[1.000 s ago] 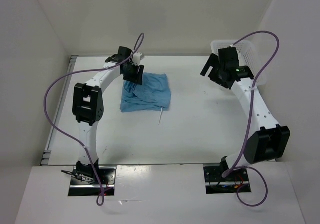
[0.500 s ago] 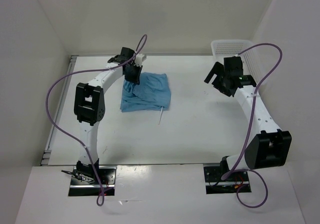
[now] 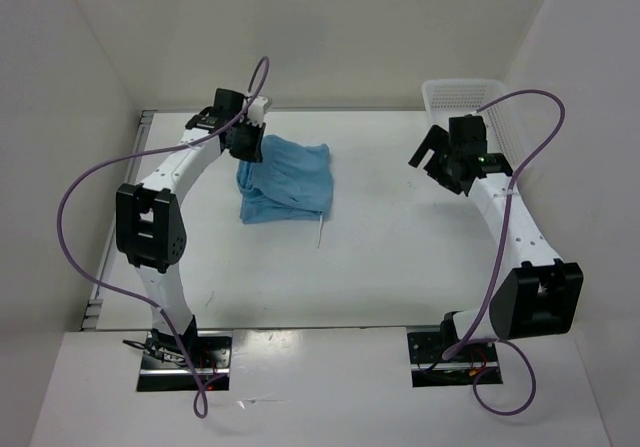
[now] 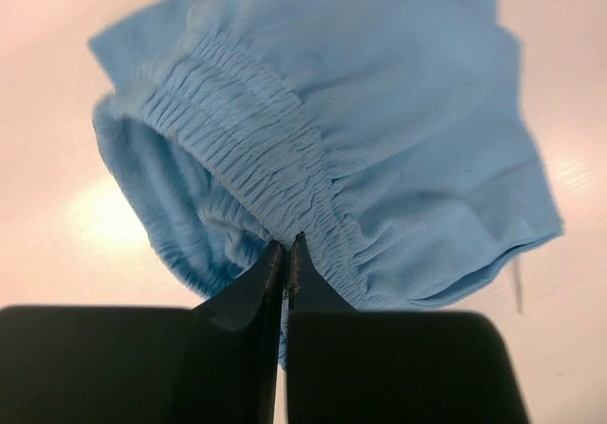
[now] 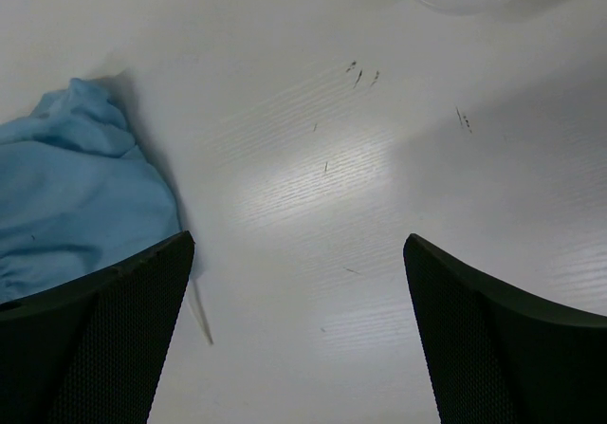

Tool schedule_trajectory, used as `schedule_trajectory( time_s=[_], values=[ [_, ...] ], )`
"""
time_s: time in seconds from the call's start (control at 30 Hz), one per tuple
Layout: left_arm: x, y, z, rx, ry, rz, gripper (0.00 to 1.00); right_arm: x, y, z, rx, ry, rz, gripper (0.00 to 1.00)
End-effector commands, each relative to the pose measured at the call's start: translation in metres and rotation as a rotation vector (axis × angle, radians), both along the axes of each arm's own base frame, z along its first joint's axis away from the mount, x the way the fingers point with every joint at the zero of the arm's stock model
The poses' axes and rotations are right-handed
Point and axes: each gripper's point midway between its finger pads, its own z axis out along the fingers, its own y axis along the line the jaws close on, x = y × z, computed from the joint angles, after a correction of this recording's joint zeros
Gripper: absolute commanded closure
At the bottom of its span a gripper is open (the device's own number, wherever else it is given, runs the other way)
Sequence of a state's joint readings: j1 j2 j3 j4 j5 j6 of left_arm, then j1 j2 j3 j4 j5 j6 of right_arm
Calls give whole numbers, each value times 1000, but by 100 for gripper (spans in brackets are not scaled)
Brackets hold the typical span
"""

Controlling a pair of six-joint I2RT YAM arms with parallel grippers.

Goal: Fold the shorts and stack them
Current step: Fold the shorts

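Hard to make out from above: the fingertips of the left gripper (image 4: 285,248), covered there by the wrist's own black body. From the left wrist view, jaws pressed almost together, pinching a fold of the gathered elastic waistband.

Bunched and rumpled toward the far left corner of the table (image 3: 400,257): the shorts (image 3: 285,180), light blue, their far left corner tucked under the left wrist and out of sight from above. Whether that pinched edge rests on the table or hangs just above it cannot be told.

Mostly hidden: the white drawstring (image 3: 319,232). Only one thin end pokes out past the near edge of the cloth and lies flat on the table.

Toward the right edge, well apart from the shorts: the right gripper (image 5: 296,246), jaws spread wide with only bare table between them, faint dark scuffs (image 5: 360,73) on the surface beyond.

In the far right corner: the white mesh basket (image 3: 470,92), partly crossed by the right arm and its purple cable (image 3: 545,107); in the right wrist view only a blurred strip of it, cut off at the top edge.
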State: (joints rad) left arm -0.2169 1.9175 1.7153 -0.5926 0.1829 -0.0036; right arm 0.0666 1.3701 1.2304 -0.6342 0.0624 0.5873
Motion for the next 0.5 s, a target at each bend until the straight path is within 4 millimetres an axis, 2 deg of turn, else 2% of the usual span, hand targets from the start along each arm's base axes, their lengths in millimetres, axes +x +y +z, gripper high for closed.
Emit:
schedule_trajectory(
  time_s=[0.0,0.07,0.1,0.2,0.3,0.47],
  values=[
    [3,35,-21,4,32,66,100,9,-2,-7,11,-9,-15,5],
    [5,40,-37,7,55,78,100,10,0,-10,18,1,-8,5],
    [2,45,-55,13,88,88,100,10,0,-14,18,12,-8,5],
    [6,52,-76,-4,110,96,100,11,0,-19,17,24,-8,5],
    [3,62,-95,-9,148,114,100,11,0,-19,17,24,-8,5],
    [0,71,-111,9,182,136,100,13,2,-17,24,16,-1,2]
  ],
)
